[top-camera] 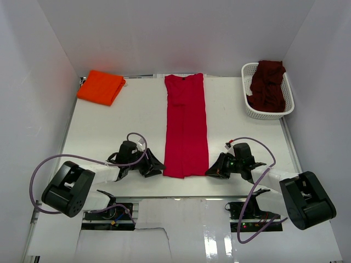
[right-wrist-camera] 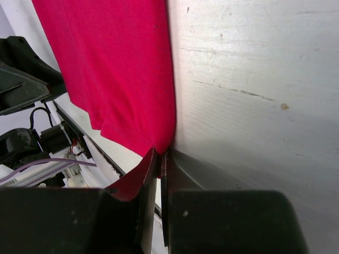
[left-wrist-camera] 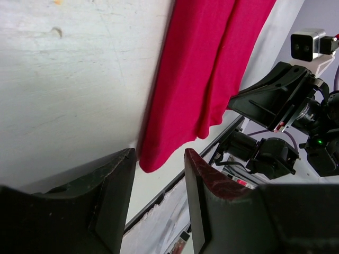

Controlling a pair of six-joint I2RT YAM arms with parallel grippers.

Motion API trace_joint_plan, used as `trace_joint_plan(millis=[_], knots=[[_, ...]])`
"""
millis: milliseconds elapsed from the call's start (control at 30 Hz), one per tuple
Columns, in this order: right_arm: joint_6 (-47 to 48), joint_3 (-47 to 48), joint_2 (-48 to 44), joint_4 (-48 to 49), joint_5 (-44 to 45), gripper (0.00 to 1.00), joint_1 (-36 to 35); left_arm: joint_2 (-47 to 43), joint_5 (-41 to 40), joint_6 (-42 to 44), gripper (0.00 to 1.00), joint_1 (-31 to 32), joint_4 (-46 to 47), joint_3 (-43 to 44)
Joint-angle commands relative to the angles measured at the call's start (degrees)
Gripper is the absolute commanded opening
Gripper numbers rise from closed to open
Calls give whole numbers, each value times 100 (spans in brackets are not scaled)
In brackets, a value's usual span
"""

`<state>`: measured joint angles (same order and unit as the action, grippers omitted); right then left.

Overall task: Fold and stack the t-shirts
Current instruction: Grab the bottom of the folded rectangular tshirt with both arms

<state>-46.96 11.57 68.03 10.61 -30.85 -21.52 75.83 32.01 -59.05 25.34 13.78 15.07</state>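
The bright red t-shirt (top-camera: pixel 185 126) lies on the table as a long narrow strip, collar at the far end. My left gripper (top-camera: pixel 156 167) is open at its near left corner; in the left wrist view the red shirt's (left-wrist-camera: pixel 201 79) corner lies between the open fingertips. My right gripper (top-camera: pixel 211 171) is shut on the near right corner; the right wrist view shows the gripper (right-wrist-camera: pixel 160 156) pinching the red cloth (right-wrist-camera: pixel 116 69). The orange t-shirt (top-camera: pixel 101 86) lies folded at the far left. The maroon t-shirt (top-camera: pixel 269 85) is bunched in the basket.
A white lattice basket (top-camera: pixel 247 68) stands at the far right corner. White walls close in the white table (top-camera: pixel 109 131) on three sides. The table's near edge runs just behind both grippers, with the arm bases and cables below it.
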Motion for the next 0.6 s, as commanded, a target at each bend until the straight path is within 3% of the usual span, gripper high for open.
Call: trace_joint_plan(millis=[0, 200, 233, 267, 367, 400, 433, 567], knots=[[143, 82, -35, -156, 141, 8, -28, 344, -766, 245, 54, 137, -587, -75], [134, 64, -18, -156, 132, 8, -19, 704, -924, 130, 52, 454, -596, 66], [143, 64, -27, -165, 132, 8, -28, 740, -951, 113, 49, 497, -596, 66], [143, 64, -44, -156, 132, 8, -28, 775, -968, 95, 38, 515, -596, 75], [161, 73, -62, -182, 141, 8, -28, 810, -960, 95, 19, 524, -596, 75], [170, 99, -70, -208, 149, 8, -28, 819, -960, 95, 4, 524, -596, 75], [178, 126, -62, -235, 150, 8, -28, 810, -951, 86, 0, 533, -596, 75], [266, 222, -106, -349, 88, 8, -28, 819, -907, 130, 0, 551, -596, 119]])
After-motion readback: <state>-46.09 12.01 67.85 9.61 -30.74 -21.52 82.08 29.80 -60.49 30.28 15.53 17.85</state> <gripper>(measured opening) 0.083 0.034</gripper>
